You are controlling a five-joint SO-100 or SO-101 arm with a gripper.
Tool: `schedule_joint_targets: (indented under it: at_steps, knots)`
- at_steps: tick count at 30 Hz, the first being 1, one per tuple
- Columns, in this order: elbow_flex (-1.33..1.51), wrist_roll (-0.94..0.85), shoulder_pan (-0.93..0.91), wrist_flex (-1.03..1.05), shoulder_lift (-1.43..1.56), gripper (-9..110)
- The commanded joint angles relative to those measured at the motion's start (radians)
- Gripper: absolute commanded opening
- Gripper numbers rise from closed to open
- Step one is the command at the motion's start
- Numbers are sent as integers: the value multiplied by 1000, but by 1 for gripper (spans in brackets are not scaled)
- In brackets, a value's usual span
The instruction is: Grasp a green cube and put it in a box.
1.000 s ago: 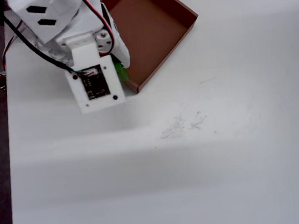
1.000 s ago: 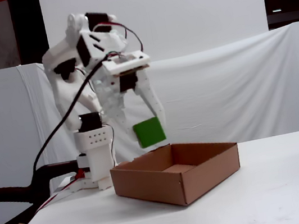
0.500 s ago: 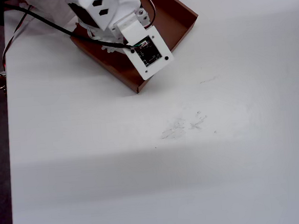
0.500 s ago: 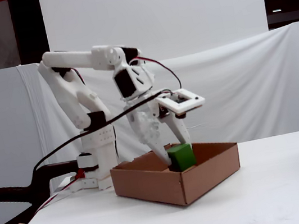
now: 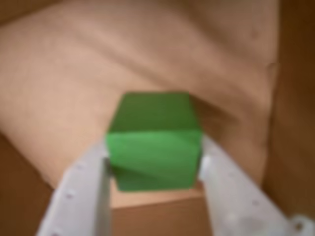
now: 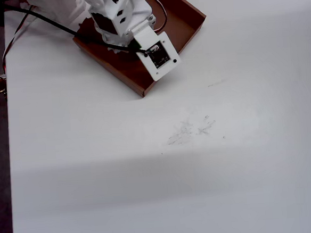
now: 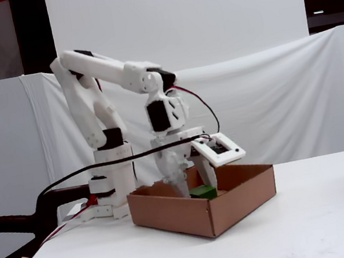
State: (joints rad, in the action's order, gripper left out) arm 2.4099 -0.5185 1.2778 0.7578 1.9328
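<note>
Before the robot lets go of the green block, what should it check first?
1. Green cube between the fingers of the hand: ok.
2. Cube inside the walls of the box: ok, seen in the fixed view.
3. Cube resting on the box floor: cannot tell, the near wall hides its bottom.
4. Cube away from the walls: ok in the wrist view.
5. Floor under the cube bare: ok.

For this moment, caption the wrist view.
The tool grips the green cube low inside the box.
</note>
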Motion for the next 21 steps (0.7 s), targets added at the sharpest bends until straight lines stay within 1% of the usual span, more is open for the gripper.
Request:
schedule_joint_targets:
  at_steps: [1,7,9,17,21]
  knots:
    - [-34,3,-15,-2,-6,19]
    - [-52,5,-54,8,35,29]
    - [-66,2,-72,23,60,31]
    - [-167,-8,-216,137,221,34]
    - [-178,-34,-319,118,331,32]
